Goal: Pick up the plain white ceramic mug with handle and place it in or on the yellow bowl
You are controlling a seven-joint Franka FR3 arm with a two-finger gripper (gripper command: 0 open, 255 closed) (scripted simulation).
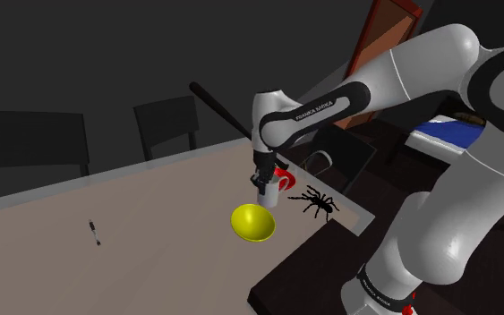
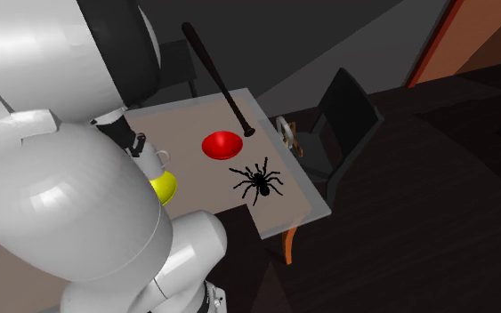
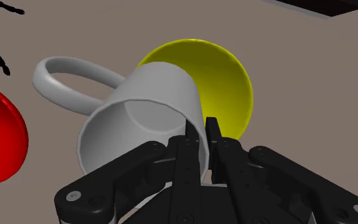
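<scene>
Reaches over the brown table (image 1: 151,206) with the white arm (image 1: 393,80). Shares that table with a black bat (image 2: 214,76) slanting up from the far edge and a black spider (image 2: 257,181) near the corner. Hovers above the yellow bowl (image 1: 252,222), near the red bowl (image 2: 222,144). Holds the pale grey mug (image 3: 145,108) tilted, off the table, partly over the yellow bowl, handle toward the red one. Pinches the mug's wall in the gripper (image 3: 202,127), one finger inside, one outside. Stands well apart from a small pen (image 1: 95,232).
</scene>
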